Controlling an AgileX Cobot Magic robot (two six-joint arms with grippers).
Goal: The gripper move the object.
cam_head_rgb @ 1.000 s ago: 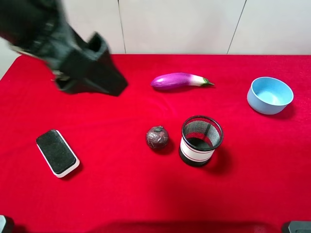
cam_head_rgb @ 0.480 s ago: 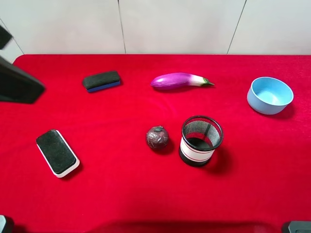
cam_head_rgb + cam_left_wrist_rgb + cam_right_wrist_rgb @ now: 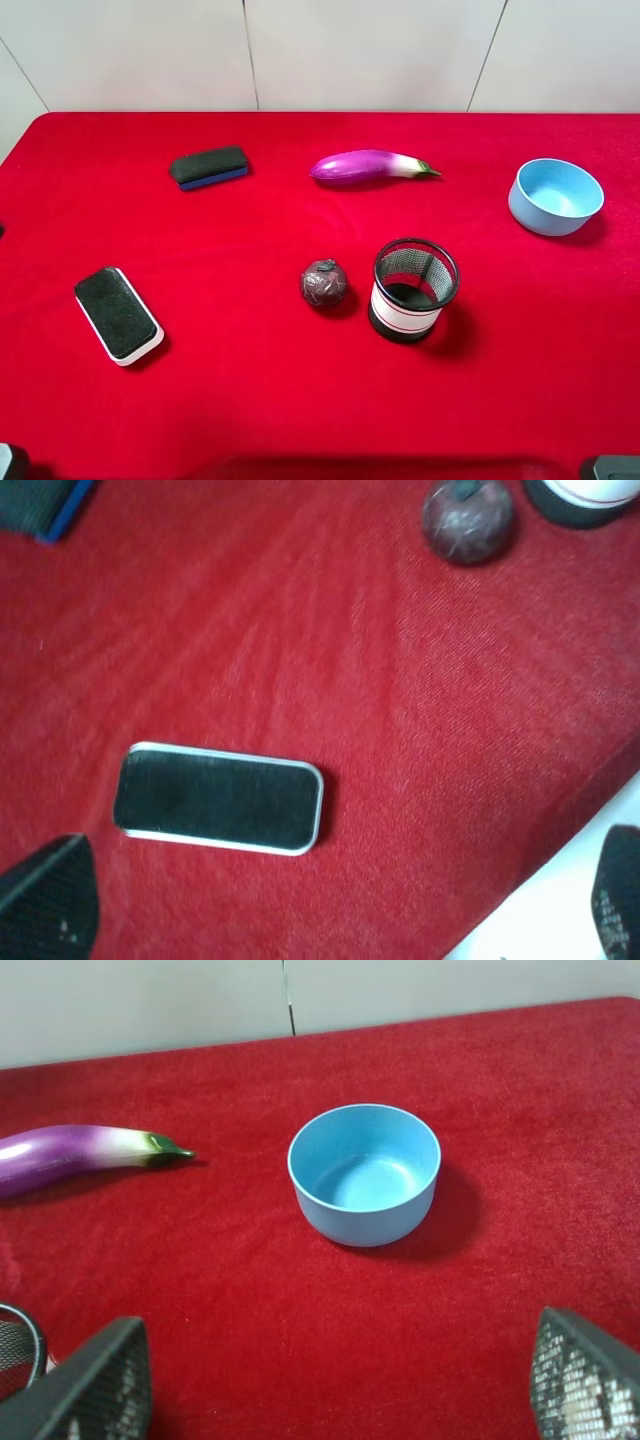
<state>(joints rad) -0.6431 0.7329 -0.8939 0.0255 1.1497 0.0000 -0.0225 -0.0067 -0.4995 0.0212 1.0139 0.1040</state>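
Observation:
The object, a small dark brownish-purple wrinkled ball [image 3: 324,283], lies on the red cloth just left of a black mesh cup [image 3: 414,288]. It also shows in the left wrist view [image 3: 467,520]. Neither gripper shows in the exterior view. The left gripper [image 3: 332,895] is open and empty, its fingertips [image 3: 45,905] spread wide above a white-rimmed black eraser [image 3: 218,798], well away from the ball. The right gripper [image 3: 340,1385] is open and empty, facing a blue bowl [image 3: 365,1173].
A long glossy purple eggplant [image 3: 368,165] lies at the back centre. The blue bowl [image 3: 555,195] stands at the right. A blue-based black eraser [image 3: 209,166] lies at the back left, and the white-rimmed eraser [image 3: 118,314] at the front left. The table edge [image 3: 560,880] shows in the left wrist view.
The left arm has drawn back to the left and out of the exterior view, uncovering the blue-based eraser. The ball and the other things have not moved.

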